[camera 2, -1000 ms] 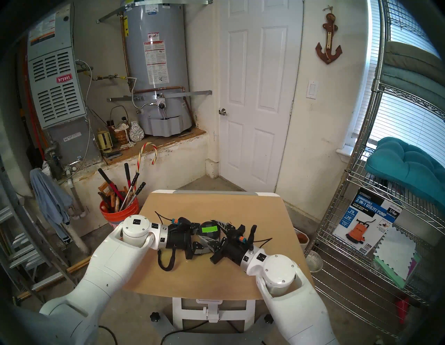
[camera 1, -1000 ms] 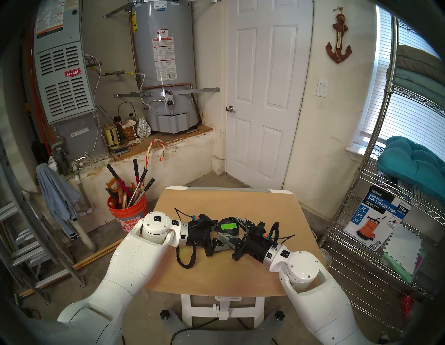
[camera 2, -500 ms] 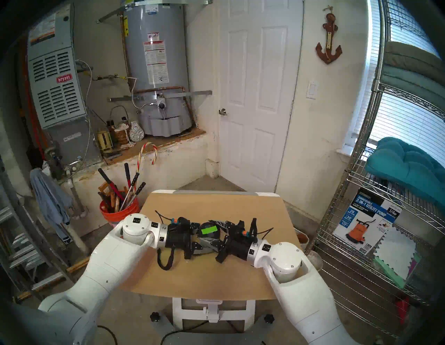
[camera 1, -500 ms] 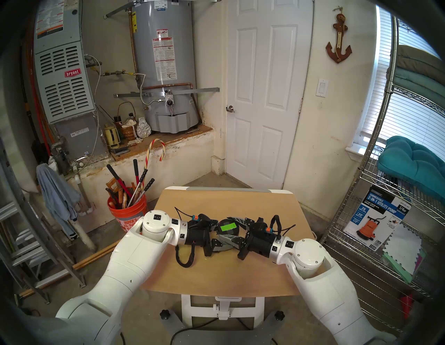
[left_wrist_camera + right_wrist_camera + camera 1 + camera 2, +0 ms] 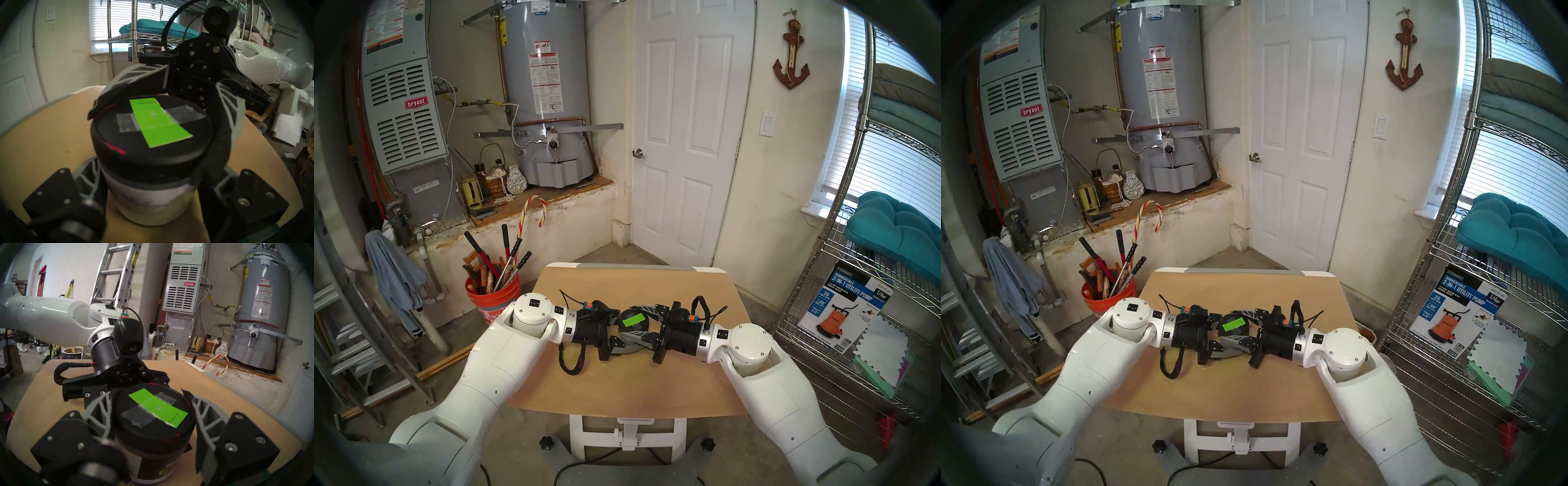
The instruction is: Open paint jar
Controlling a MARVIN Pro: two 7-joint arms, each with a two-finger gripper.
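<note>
My left gripper (image 5: pixel 153 191) is clamped on the pale body of the paint jar (image 5: pixel 149 202), one finger pressed to each side below the lid. My right gripper (image 5: pixel 153 422) is clamped higher up, on the black lid (image 5: pixel 153 428) — its grey ribbed fingers (image 5: pixel 205 422) hug the rim at 3 and 9 o'clock in the right wrist view. A bright green rectangle (image 5: pixel 632 319) lies across grey tape on the lid, which is on the jar. The jar sits near the middle of the tan table (image 5: pixel 629 383); the orange bucket (image 5: pixel 497 298) of tools stands on the floor at 10 o'clock from it.
</note>
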